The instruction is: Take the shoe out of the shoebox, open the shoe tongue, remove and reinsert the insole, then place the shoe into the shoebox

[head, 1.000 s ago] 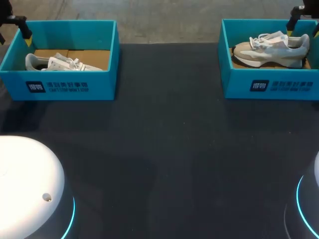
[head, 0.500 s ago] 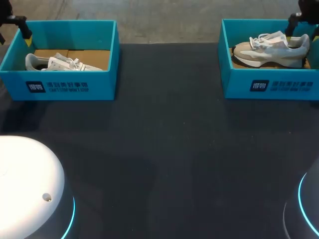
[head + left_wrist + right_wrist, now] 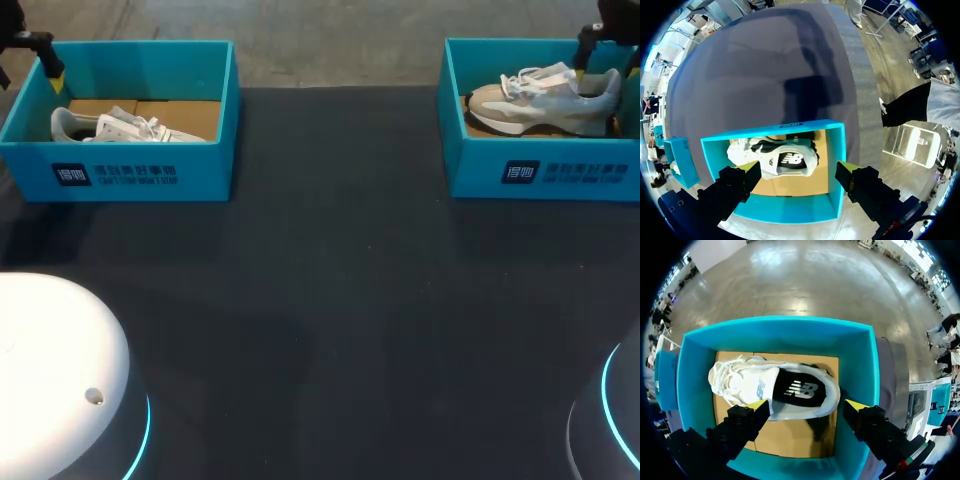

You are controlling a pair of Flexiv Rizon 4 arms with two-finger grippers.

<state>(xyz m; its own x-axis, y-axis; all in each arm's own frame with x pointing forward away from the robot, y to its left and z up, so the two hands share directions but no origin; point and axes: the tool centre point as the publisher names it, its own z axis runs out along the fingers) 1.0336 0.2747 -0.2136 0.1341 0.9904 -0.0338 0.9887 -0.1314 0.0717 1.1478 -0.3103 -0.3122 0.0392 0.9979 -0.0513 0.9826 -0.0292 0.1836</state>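
**Shoe, right box.** The grey-and-white sneaker [image 3: 775, 390] stands upright on the cardboard floor of the right shoebox [image 3: 775, 332], sole down, with its black insole showing through the collar. It has not yet been lifted out.

**Relation to the right end effector [image 3: 808, 405].** The sneaker lies directly ahead of it, below and between the two fingers. The sneaker's long axis runs along the line joining the fingertips, with the laced forefoot toward one finger and the heel toward the other. The head view shows the toe aimed at the middle of the surface [image 3: 340, 300] and the heel toward the outer wall.

**State, right.** Released: the fingers are spread wide and touch neither the sneaker nor the box.

**Judgement.** As the fingers stand, they could not span the sneaker toe to heel. Gripping across its narrow width would need a wrist turn before the descent.

**Second shoe.** A white sneaker [image 3: 785, 160] lies in the left shoebox [image 3: 790, 210], ahead of the left end effector [image 3: 799, 170]. It sits off-centre, nearer one finger, and its long axis also runs roughly from finger to finger.

**State, left.** Released, fingers wide, grasping nothing.

**Nearer arm.** Each arm hangs over its own box. The right box fills more of its wrist view, so I judge the right end effector to be closer to its sneaker. Step in hand: approach for take-out, the task barely begun.
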